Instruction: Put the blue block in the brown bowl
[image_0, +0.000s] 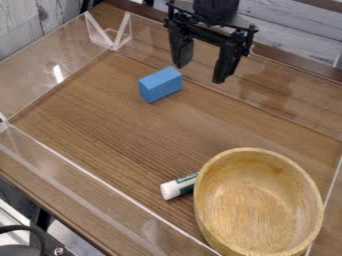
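The blue block (160, 85) lies flat on the wooden tabletop, left of centre. The brown bowl (258, 198) sits at the front right, light wood with grain, and nothing shows inside it. My gripper (201, 62) hangs at the top centre, pointing down, its two black fingers spread wide with nothing between them. It stands above and a little to the right of the block, apart from it.
A small white-and-green tube (179, 185) lies against the bowl's left rim. Clear acrylic walls (54, 160) fence the table on the left, front and back, with a folded clear stand (107, 32) at the back left.
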